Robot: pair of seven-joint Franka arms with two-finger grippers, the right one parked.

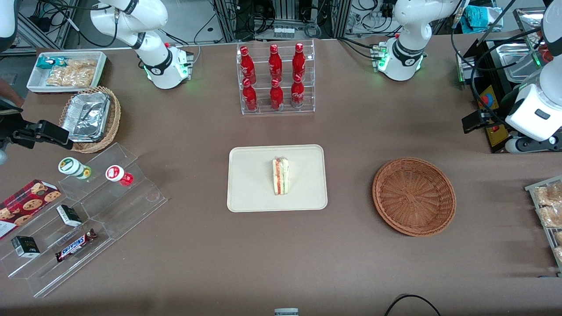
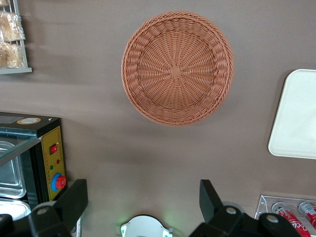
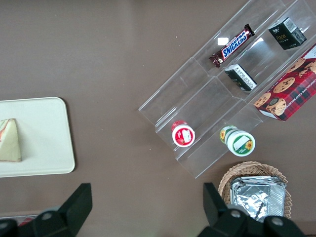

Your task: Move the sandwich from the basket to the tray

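A brown surface [image 1: 351, 263] fills nearly the whole front view. At the centre of that frame lies the cream tray [image 1: 252, 193], flat on the surface, nearer to the front camera than a clear rack of red bottles [image 1: 275, 78] at the upper centre. To the right of centre in the frame sits the round reddish-brown basket [image 1: 414, 196], well apart from the tray and holding nothing; the left wrist view shows its woven floor [image 2: 177, 69] bare.

At the lower left of the front frame a clear stepped stand [image 1: 94, 219] carries two small pots, two dark boxes and a chocolate bar [image 1: 75, 245], with a cookie box [image 1: 24, 206] at its edge. Above it in the frame sits a tan basket with foil containers [image 1: 90, 118], and at the upper left a white bin of snacks [image 1: 66, 70].

The sandwich [image 1: 281, 176] lies on the tray, a little right of the tray's middle in the frame, resting on one edge with its red-orange and green layers facing up. The right wrist view catches it [image 3: 10, 140] at the left edge of the frame, on the tray.

The gripper [image 2: 143, 200] hangs high over the surface toward the working arm's end, with the basket in its view; its two dark fingers [image 2: 74, 197] stand wide apart and hold nothing.
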